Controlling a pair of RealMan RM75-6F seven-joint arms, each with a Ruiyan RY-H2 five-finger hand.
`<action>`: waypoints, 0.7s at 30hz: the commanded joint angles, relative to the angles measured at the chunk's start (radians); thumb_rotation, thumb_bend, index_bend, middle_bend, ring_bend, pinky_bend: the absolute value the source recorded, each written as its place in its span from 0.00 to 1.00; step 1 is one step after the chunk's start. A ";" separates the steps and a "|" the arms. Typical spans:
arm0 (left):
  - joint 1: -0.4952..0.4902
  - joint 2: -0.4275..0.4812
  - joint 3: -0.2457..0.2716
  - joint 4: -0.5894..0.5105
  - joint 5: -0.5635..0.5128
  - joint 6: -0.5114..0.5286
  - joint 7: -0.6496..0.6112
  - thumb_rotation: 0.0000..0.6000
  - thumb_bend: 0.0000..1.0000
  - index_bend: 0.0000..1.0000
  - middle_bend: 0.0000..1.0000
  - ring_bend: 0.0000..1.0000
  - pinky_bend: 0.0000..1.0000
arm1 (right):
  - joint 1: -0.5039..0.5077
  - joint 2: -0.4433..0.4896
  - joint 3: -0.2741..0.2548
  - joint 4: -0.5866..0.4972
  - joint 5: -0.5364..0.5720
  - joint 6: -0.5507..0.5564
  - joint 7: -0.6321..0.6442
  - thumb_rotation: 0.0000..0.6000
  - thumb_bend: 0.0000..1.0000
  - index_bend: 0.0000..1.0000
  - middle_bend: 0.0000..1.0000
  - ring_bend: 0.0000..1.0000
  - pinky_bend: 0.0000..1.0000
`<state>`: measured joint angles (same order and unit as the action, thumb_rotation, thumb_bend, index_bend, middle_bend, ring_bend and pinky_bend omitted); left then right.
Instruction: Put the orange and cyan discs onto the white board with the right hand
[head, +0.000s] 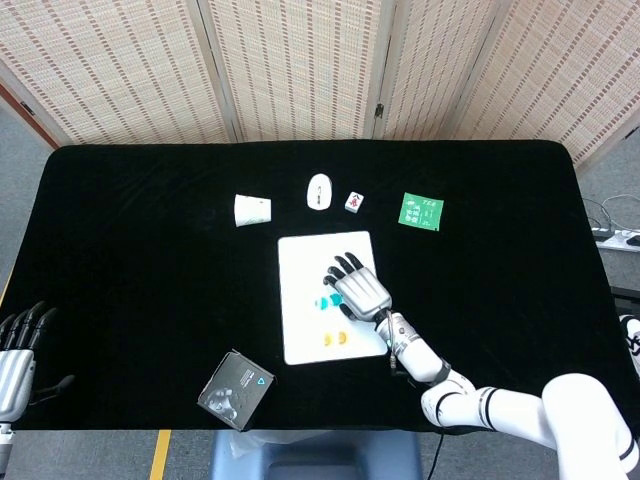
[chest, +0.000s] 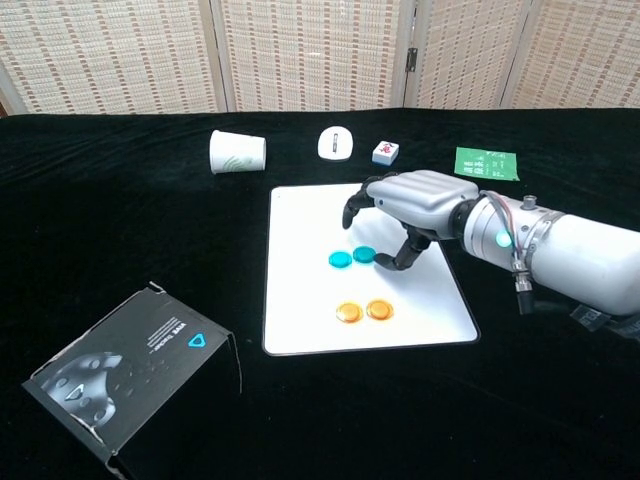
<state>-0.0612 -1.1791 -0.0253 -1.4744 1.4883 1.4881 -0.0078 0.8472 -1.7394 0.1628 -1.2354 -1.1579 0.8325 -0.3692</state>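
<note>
A white board (chest: 300, 220) lies at the table's middle, also seen in the head view (head: 300, 255). On it are two cyan discs (chest: 341, 259) (chest: 364, 255) side by side, and two orange discs (chest: 348, 312) (chest: 379, 310) nearer the front edge. My right hand (chest: 405, 205) hovers over the board just right of the cyan discs, with its fingers spread above them and its thumb beside the right one. It holds nothing. In the head view the right hand (head: 358, 288) leaves most of both cyan discs in view. My left hand (head: 15, 350) hangs off the table's left front corner, fingers apart.
Behind the board lie a tipped paper cup (chest: 238, 152), a white mouse (chest: 336, 143), a mahjong tile (chest: 385, 153) and a green card (chest: 487, 163). A black VR-headset box (chest: 130, 370) sits at the front left. Folding screens stand behind the table.
</note>
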 joint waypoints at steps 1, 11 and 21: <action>-0.001 0.000 0.000 -0.001 0.001 -0.001 0.000 1.00 0.16 0.04 0.00 0.01 0.00 | -0.002 0.005 -0.002 -0.006 -0.003 0.002 0.004 1.00 0.46 0.26 0.20 0.04 0.00; -0.006 0.007 -0.007 -0.006 0.003 0.000 -0.006 1.00 0.16 0.03 0.00 0.01 0.00 | -0.083 0.159 0.018 -0.148 -0.043 0.158 0.018 1.00 0.46 0.25 0.18 0.04 0.00; -0.023 -0.005 -0.015 -0.011 0.022 0.003 0.001 1.00 0.16 0.03 0.00 0.01 0.00 | -0.356 0.498 -0.087 -0.446 -0.118 0.458 0.033 1.00 0.46 0.10 0.12 0.04 0.00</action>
<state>-0.0835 -1.1831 -0.0399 -1.4845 1.5097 1.4905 -0.0075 0.5830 -1.3253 0.1266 -1.5977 -1.2377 1.1964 -0.3502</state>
